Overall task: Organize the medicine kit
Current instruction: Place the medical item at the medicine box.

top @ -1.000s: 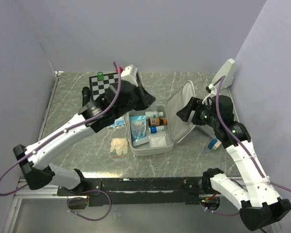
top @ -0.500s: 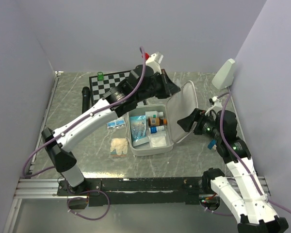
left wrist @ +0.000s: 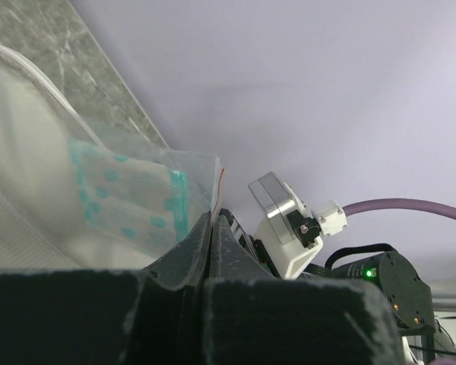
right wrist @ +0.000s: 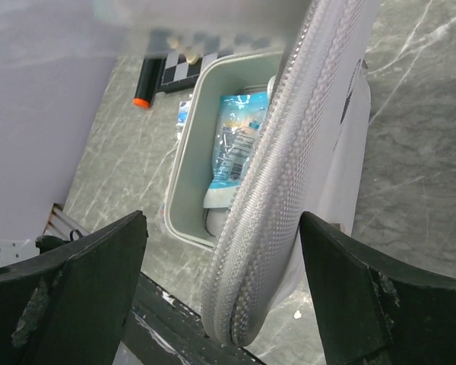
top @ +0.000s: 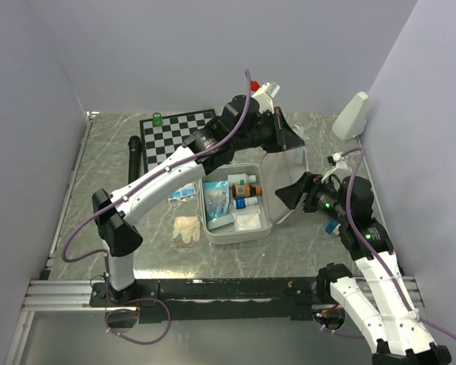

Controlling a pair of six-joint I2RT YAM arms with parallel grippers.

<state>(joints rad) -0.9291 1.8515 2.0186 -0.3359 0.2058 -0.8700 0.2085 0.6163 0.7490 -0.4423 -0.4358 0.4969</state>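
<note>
The medicine kit (top: pixel 213 234) lies open mid-table, a white case with its zip lid (top: pixel 300 173) standing up on the right. Bottles (top: pixel 245 190) and a blue packet (top: pixel 218 199) sit in its tray. My left gripper (top: pixel 287 138) hovers above the lid, shut on a clear pouch with teal dots (left wrist: pixel 129 198), which hangs by its edge from the jaws (left wrist: pixel 213 222). My right gripper (right wrist: pixel 220 285) is open and straddles the lid's zip edge (right wrist: pixel 285 175); both fingers stand clear of it. The tray wall (right wrist: pixel 188 156) shows beyond.
A chessboard (top: pixel 178 131) with a green piece (top: pixel 157 119) lies at the back left, a black microphone (top: pixel 134 152) beside it. A small blue-white packet (top: pixel 183 193) and a cream bundle (top: pixel 187 230) lie left of the kit. A white device stands on the table at the back right.
My left arm has swung right and back, carrying the pouch from over the chessboard side to above the lid. The right gripper has dropped a little and opened wider round the lid's edge.
</note>
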